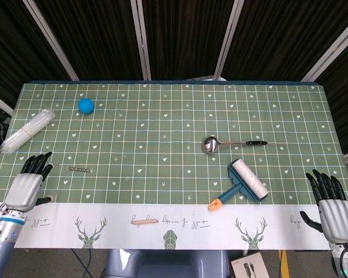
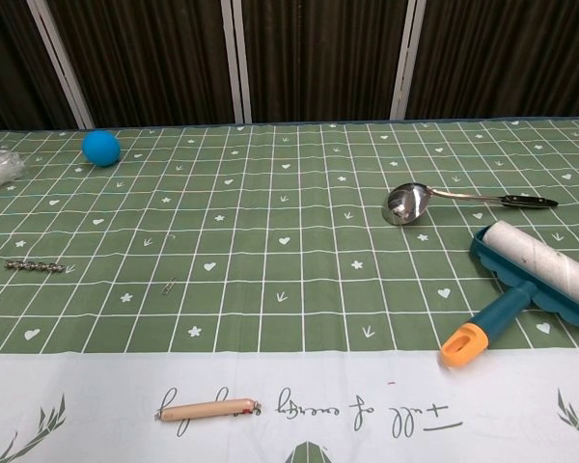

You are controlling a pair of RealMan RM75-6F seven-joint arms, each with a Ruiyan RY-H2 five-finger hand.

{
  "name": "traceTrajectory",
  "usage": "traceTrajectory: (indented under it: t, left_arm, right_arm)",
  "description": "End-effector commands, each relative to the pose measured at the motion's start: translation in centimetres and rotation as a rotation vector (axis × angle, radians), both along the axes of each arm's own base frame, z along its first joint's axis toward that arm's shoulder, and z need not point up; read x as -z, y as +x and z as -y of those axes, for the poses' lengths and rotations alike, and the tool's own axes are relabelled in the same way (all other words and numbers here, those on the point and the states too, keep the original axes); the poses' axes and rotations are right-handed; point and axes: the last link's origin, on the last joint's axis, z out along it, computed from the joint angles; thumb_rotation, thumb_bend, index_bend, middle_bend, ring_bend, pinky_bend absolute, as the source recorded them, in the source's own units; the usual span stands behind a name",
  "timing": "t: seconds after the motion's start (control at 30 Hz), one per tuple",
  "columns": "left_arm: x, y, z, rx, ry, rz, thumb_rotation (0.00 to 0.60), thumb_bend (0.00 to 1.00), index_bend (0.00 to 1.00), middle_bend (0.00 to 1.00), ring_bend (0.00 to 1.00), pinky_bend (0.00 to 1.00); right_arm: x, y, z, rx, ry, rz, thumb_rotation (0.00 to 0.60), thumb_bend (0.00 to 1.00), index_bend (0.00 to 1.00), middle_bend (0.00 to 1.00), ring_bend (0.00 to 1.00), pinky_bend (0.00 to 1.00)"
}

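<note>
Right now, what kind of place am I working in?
Probably a test or demo bench, not a home: a table under a green checked cloth, dark curtains behind it, and unrelated odds and ends laid out, such as a ladle, a lint roller and a blue ball.

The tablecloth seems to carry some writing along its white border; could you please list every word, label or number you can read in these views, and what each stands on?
Tablecloth, white border: cursive script beside the deer motifs, upside down in the chest view; too stylised to read.
Box under the table's near edge: print too small to read.
No other words or numbers show.
</note>
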Motion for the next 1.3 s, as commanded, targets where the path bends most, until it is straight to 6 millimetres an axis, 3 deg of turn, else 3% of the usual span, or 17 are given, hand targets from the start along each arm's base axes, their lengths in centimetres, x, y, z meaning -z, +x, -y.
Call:
traceTrajectory:
  t: [0.03,0.2,0.47,1.3]
  left_arm:
    - [1.4,0.6,-3.4,0.000,-0.009,-0.040,0.600,0.27,0.34,0.00,0.00,0.00]
    - [3.8,0.5,-5.7,-0.037,-0.042,-0.058,0.600,0.29,0.43,0.00,0.00,0.00]
    - [7.2,0.4,-7.2,-0.069,-0.076,-0.104,0.600,0.29,0.44,0.00,0.00,0.00]
    - [10.9,1.4,-9.0,-0.066,-0.085,-0.171,0.600,0.29,0.51,0.00,0.00,0.00]
  right_arm:
    - [0.0,0.0,0.0,0.001,0.000,0.001,0.600,0.11,0.00,0.00,0.00,0.05]
    - [0.0,-0.1,0.1,0.005,0.000,0.002,0.600,0.11,0.00,0.00,0.00,0.05]
    - [0.0,-0.1,0.1,0.009,0.001,0.006,0.600,0.11,0.00,0.00,0.00,0.05]
    - [0.1,0.0,0.1,0.005,0.003,0.011,0.600,0.11,0.00,0.00,0.00,0.05]
